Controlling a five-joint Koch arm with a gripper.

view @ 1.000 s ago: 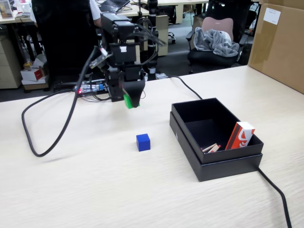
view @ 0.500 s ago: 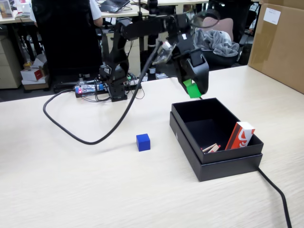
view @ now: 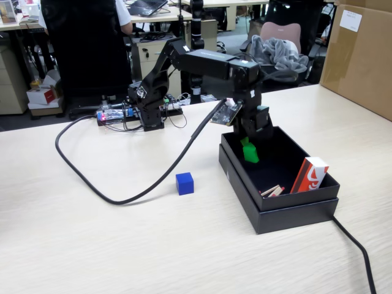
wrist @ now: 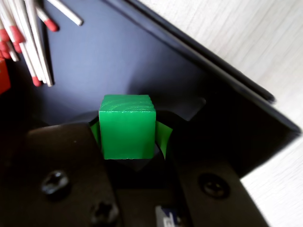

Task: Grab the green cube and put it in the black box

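Observation:
The green cube sits between the gripper's two green pads, one against each side, so the gripper is shut on it. In the fixed view the gripper reaches down inside the back left part of the black box, and the green cube shows at its tip, low over the box floor. I cannot tell whether the cube touches the floor. In the wrist view the dark box floor lies right behind the cube, and the stepped rim runs diagonally at the upper right.
A blue cube lies on the table left of the box. Inside the box lie a red and white pack and matches, the matches near the cube. A black cable loops across the table. A brown carton stands at the back right.

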